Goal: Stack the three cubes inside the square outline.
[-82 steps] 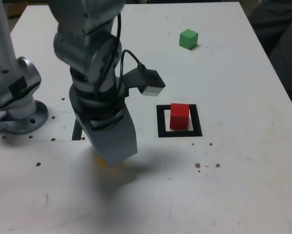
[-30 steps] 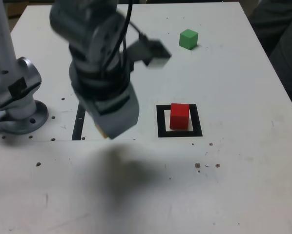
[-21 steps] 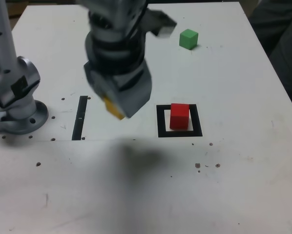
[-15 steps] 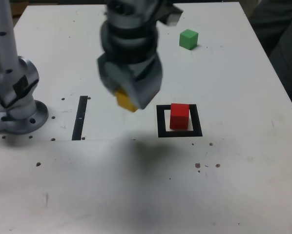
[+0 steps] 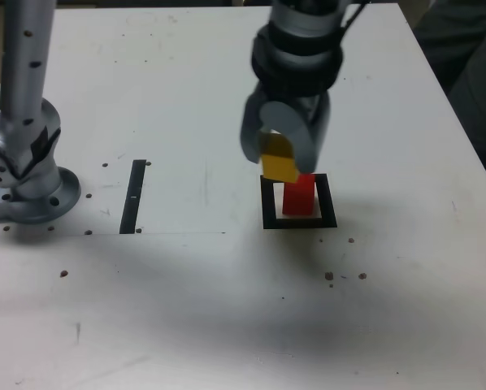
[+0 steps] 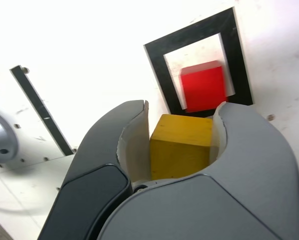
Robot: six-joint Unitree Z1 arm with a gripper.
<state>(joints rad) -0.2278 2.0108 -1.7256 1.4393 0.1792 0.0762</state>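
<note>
In the exterior view, the arm reaches over from its base at the left of the bench (image 5: 186, 284), and its hand (image 5: 287, 154) hangs tilted down with the yellow cube (image 5: 279, 159) gripped at its tips. The two fingers are clamped on that cube, whose lower part pokes out between them. It's up off the bench, and from here it covers a bit of the square outline (image 5: 330, 203) at its far left corner. The red cube (image 5: 298, 197) sits inside the black border, just to the right of the yellow one and a little nearer, with pale centre showing around part of it. Off to the exterior view's left lies a thin black strip (image 5: 133, 197), and further left stands the arm's round grey base (image 5: 36, 199). The hand and the cube look slightly blurred.

In the wrist view, the yellow cube is right there between the two grey fingers, the pale inner pads up against its sides, a top face and one side plain to see. Past the fingertips is the outline, turned at an angle, with the red cube resting within it and apart from the yellow one. One edge of the border runs behind the tips, so part of it is hidden. The strip and a piece of the base show as well, well apart from the outline.
</note>
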